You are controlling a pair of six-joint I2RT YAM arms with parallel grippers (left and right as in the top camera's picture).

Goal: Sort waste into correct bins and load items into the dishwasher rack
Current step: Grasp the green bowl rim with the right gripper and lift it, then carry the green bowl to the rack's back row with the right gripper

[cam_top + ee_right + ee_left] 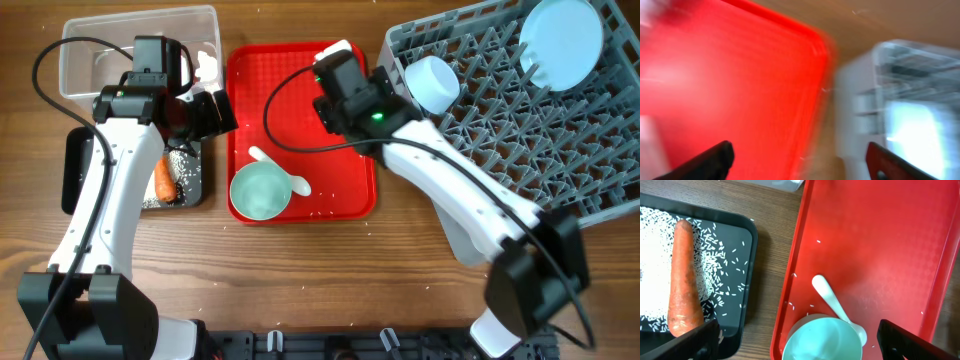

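Two black fingers (700,340) of the left gripper (800,347) stand wide apart and hold nothing. Between them, a little lower, sits the pale green bowl (822,340) on the red tray (880,240). The white spoon (832,302) lies against the bowl. Past one finger, the orange carrot (684,277) lies on white rice (652,270) in the black tray (749,270). The right gripper (800,162) is also wide open and empty. It hangs over the red tray's edge beside the grey rack (500,120), and its picture is blurry. A pale blue plate (562,42) stands in the rack.
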